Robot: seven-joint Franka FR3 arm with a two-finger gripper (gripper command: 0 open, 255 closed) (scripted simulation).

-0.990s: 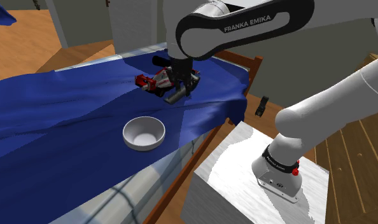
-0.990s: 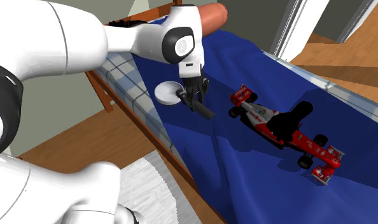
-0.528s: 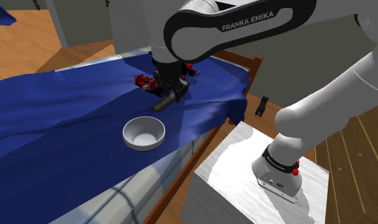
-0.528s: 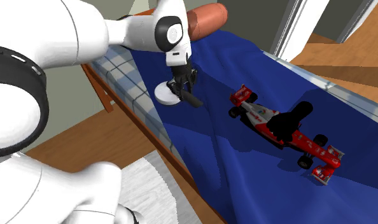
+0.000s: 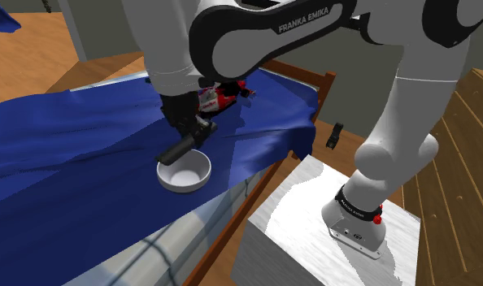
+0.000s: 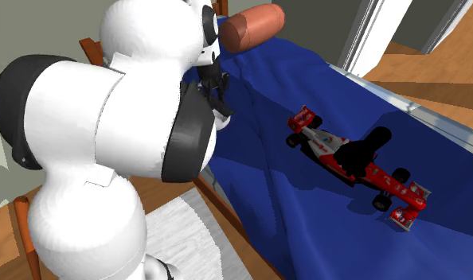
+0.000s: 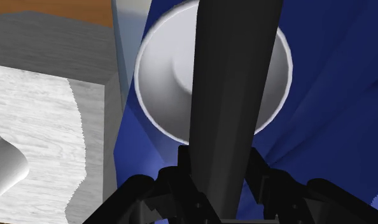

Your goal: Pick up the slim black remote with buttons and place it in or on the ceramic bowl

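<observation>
Tool point(image 5: 201, 132) clamps the black remote point(image 5: 180, 150) by one end, just above the white bowl point(image 5: 187, 188); remote looks about bowl-width long; off-centre release likely tips it over the rim onto the blue bedspread point(image 5: 69, 138).

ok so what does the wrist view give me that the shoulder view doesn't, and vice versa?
Wrist gives: the gripper shut on the black remote, whose length crosses the middle of the white bowl. Shoulder gives: the red toy car partly behind the arm, and the wooden bed frame. Both: remote, bowl, blue cloth and the stand.
</observation>
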